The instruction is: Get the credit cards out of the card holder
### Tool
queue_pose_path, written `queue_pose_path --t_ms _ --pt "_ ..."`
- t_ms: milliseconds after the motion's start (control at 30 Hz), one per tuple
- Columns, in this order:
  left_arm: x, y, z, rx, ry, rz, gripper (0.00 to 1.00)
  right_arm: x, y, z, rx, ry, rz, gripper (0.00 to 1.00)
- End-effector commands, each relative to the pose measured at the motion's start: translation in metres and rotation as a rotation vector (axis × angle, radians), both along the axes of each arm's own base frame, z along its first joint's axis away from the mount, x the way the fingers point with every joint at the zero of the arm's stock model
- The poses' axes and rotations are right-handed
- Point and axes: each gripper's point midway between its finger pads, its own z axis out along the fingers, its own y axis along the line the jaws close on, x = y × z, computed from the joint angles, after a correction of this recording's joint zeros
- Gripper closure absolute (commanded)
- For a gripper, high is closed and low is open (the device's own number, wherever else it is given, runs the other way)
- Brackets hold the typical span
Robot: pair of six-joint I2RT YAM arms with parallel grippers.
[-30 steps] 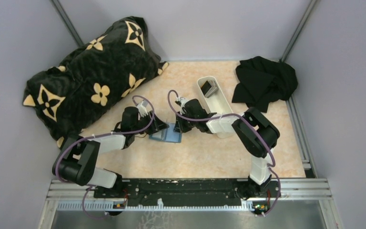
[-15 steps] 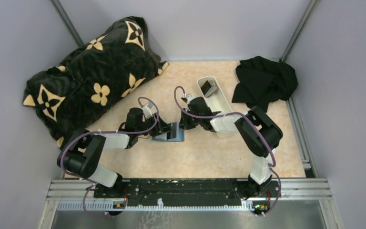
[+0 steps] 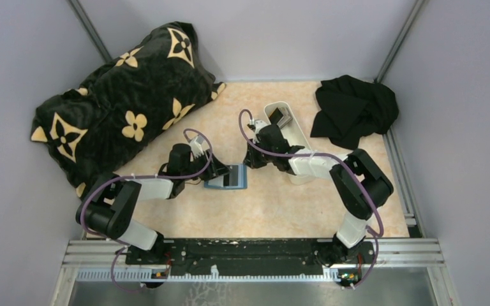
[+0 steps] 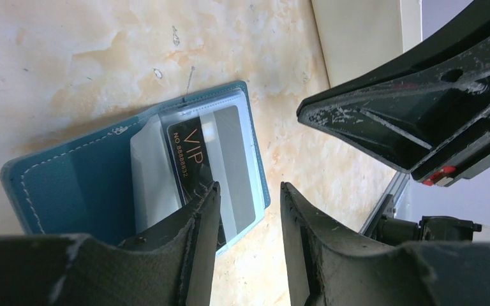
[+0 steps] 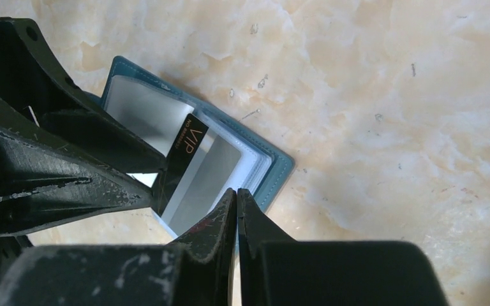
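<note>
Wrist-only detail: VIP card (image 4: 214, 159) in card holder (image 4: 70, 185); left hand (image 4: 245, 191) agape, right hand (image 5: 237, 194) closed tight.

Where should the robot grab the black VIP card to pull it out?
Probably its long edge nearest the fold, coming from the side where the left tool is. The VIP card lies flat inside a clear sleeve of the open card holder, so only an edge can be pinched.

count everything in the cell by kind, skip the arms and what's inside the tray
card holder: 1
VIP card showing in it: 1
white tray: 1
patterned pillow: 1
black cloth: 1
total: 5
</note>
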Motion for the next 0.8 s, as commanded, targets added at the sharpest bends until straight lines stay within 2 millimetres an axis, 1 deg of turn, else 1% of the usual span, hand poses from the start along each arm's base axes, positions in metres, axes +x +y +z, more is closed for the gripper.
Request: queue_pose_path --t_ms 0,67,200,400,567,667,767 --pt "0.007 0.003 0.008 0.004 -0.058 0.012 0.54 0.004 0.024 0.017 0.048 -0.049 0.049 0.99" --pt "0.006 0.006 0.009 -0.003 -0.055 0.016 0.54 0.001 0.028 0.011 0.053 -0.033 0.057 1.0" --pt "0.01 0.016 0.01 0.031 -0.068 0.037 0.53 -0.002 0.033 0.01 0.063 -0.037 0.077 1.0" --pt "0.012 0.024 0.007 0.03 -0.039 0.033 0.52 -0.006 0.033 -0.019 0.05 0.016 0.071 1.0" --pt "0.007 0.025 -0.009 0.073 0.029 0.0 0.52 -0.008 0.026 -0.034 0.034 0.034 0.037 1.0" --pt "0.001 0.023 -0.018 0.063 0.058 -0.017 0.52 -0.009 0.028 -0.039 0.042 0.05 0.04 1.0" --pt "-0.001 0.021 -0.022 0.052 0.071 -0.021 0.52 -0.009 0.029 -0.042 0.045 0.061 0.041 1.0"
